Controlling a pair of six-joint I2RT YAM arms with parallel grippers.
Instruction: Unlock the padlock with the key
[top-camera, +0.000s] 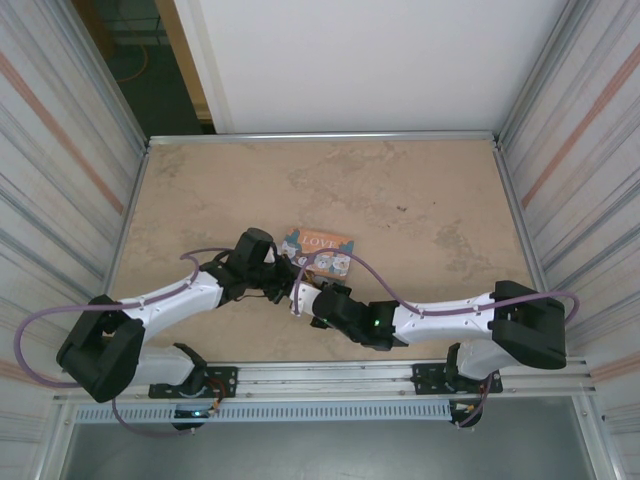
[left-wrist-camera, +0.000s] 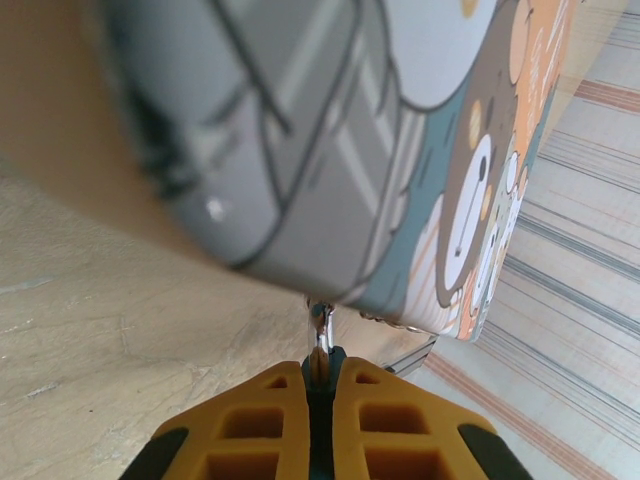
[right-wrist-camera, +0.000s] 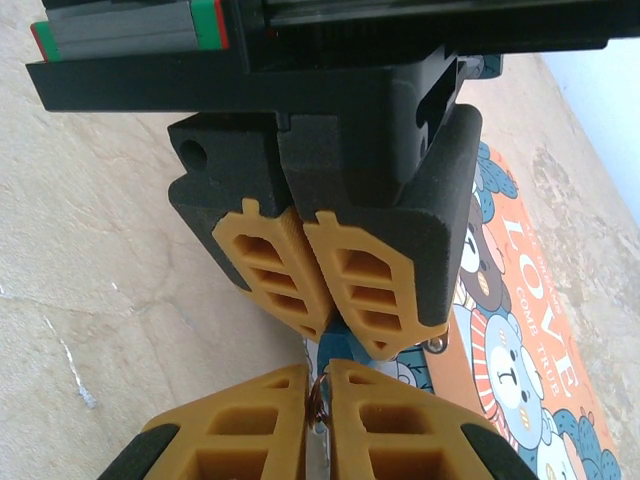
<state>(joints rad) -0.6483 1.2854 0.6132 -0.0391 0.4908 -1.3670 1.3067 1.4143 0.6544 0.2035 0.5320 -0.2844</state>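
1. Table (top-camera: 400, 190): beige, the 2 arms meeting near its middle
2. Box (top-camera: 322, 250): orange "LOVE" cartoon print, just beyond the grippers
3. Left gripper (left-wrist-camera: 321, 372): fingers pressed together, pinching the key
4. Right gripper (right-wrist-camera: 318, 380): tip to tip with the left, fingers almost together around a coppery bit (right-wrist-camera: 317, 405); cannot tell if it is the key
5. Key (left-wrist-camera: 320, 330): teal head clamped between the left fingers, silvery blade poking out toward the box edge
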